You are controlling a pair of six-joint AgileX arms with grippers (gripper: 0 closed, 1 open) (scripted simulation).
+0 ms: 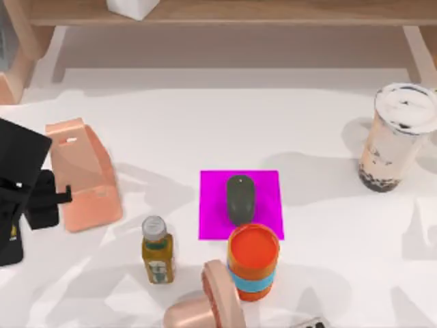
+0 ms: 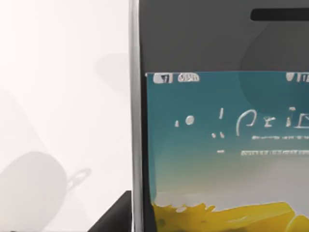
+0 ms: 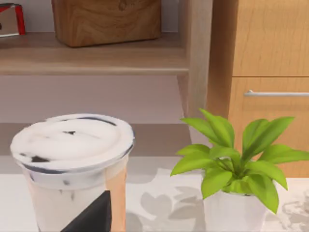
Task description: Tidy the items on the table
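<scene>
Rendered home or office room: plain white tabletop, light wooden shelving at 12 o'clock, wooden drawer cabinet, green potted plant.

Wooden shelf and drawer cabinet behind a white table.

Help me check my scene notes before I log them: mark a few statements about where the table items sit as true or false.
1. The mouse lies on the magenta mat. True.
2. The bubble tea cup stands at the table's left side. False: it stands at the right side.
3. The orange cup stands just in front of the mat. True.
4. The small bottle lies on its side. False: it stands upright.
5. The smartphone appears close up in the left wrist view. True.
</scene>
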